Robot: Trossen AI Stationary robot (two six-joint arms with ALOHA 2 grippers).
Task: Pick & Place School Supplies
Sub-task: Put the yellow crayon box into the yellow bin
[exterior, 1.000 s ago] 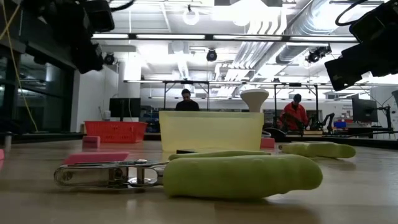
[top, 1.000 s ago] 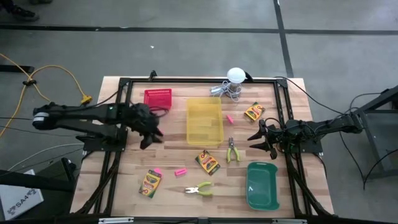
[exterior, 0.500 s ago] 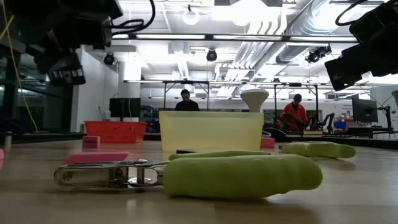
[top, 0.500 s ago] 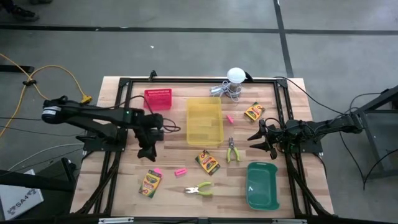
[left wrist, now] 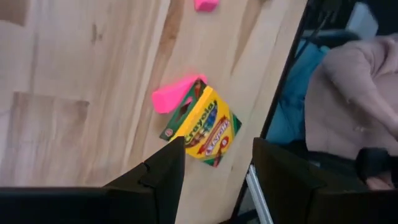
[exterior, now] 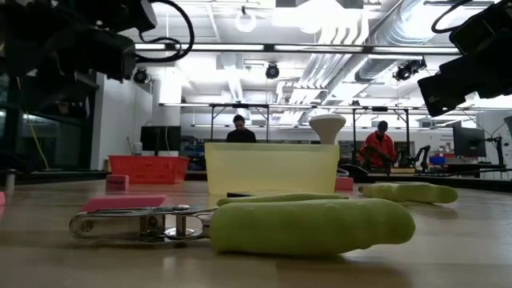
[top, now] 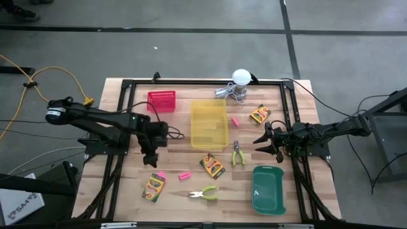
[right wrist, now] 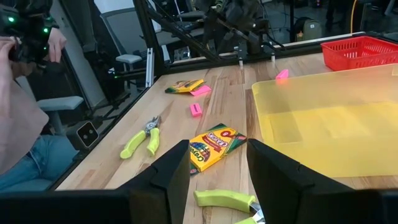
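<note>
**Left gripper poised over the crayon box by the front-left corner**

Your left gripper [top: 151,159] hangs above the table's left half with its fingers apart and nothing between them; the left wrist view shows the two dark fingers [left wrist: 163,176] spread with bare wood in the gap. Just beyond the fingertips, toward the table's front edge, lies a crayon box [top: 154,186], flat on the wood, with a pink eraser [top: 161,175] touching its upper end on the side nearer the gripper. In the wrist view the same box [left wrist: 204,127] sits just past the open fingers, slightly off the gap's centre line, its long axis running on a diagonal to the line between the fingers. You will likely need to carry on toward the front edge and turn the wrist so the fingers close across the box's short width, clear of the eraser.

This arm is plainly the nearer one. Your right gripper [top: 266,144] waits well apart at the right side of the table, fingers spread and empty, just behind the green bin [top: 268,190].

A second crayon box [top: 212,166] lies near the table's middle, between the two arms, beside the yellow bin [top: 209,124].
</note>
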